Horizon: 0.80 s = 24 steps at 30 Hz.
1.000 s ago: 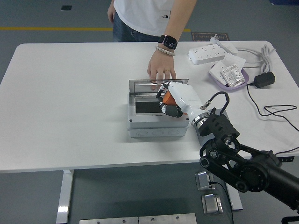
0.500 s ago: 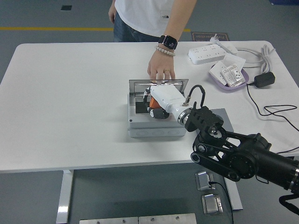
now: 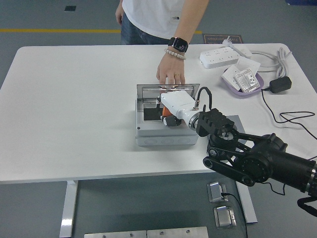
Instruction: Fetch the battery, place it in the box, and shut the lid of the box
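Nearest to me, my right arm [image 3: 257, 161] enters from the lower right and reaches over the front wall of the grey box [image 3: 166, 139]. My right hand [image 3: 171, 111] hangs inside the open box, white back uppermost, with the fingers curled underneath around an orange object that I take to be the battery [image 3: 167, 113]. Only a small orange patch shows below the hand, so whether the grip is complete, and whether the battery touches the box floor, I cannot tell.

Compared with one second ago, the hand has shifted left and deeper over the dark recess of the box, and the wrist has swung round towards the lid side. In the last half second the change is slight: the hand sits a little lower. My judgement is that the placing step is near its end and that release is the next action.

Just beyond the hand, the lid [image 3: 168, 88] stands upright at the far edge of the box. A person's hand [image 3: 171, 74] rests on the lid's top edge, as it did before, apparently holding it open. Closing remains undone.

My left arm is not visible.
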### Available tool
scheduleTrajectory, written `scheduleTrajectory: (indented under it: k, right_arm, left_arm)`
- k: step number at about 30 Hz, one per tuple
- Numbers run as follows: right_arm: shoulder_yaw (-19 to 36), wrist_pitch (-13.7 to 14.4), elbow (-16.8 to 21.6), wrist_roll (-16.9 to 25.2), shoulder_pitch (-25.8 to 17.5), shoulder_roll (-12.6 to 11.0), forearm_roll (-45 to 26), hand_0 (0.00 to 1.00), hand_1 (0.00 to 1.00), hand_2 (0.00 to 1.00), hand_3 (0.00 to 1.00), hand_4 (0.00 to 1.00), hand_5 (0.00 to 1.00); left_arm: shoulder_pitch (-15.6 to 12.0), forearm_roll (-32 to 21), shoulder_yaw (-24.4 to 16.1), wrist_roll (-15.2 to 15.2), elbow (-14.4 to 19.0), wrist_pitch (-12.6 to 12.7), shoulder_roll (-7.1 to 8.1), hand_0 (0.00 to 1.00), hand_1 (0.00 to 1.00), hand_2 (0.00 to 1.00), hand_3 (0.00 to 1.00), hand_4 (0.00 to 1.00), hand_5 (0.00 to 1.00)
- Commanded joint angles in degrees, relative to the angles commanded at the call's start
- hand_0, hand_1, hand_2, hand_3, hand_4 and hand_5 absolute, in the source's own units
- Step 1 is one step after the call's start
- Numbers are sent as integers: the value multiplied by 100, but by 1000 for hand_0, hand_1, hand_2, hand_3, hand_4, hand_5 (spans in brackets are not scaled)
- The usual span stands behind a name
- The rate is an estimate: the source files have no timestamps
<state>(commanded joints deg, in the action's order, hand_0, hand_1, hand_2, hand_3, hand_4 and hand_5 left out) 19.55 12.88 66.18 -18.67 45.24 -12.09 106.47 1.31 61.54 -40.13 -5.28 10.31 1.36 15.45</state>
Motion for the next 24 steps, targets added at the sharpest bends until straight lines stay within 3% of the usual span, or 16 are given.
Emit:
scheduleTrajectory:
  k: [12, 24]
  right_arm:
    - [-295, 9, 72, -20, 96, 166, -32, 130, 198, 205, 257, 2, 2]
    - [-166, -37, 97, 29, 130, 151, -51, 134, 198, 205, 241, 2, 2]
  left_arm:
    - [4, 1, 22, -7, 0, -9, 4, 401, 564, 509, 478, 2, 2]
    - [-15, 45, -7, -27, 0, -15, 12, 401, 565, 509, 478, 2, 2]
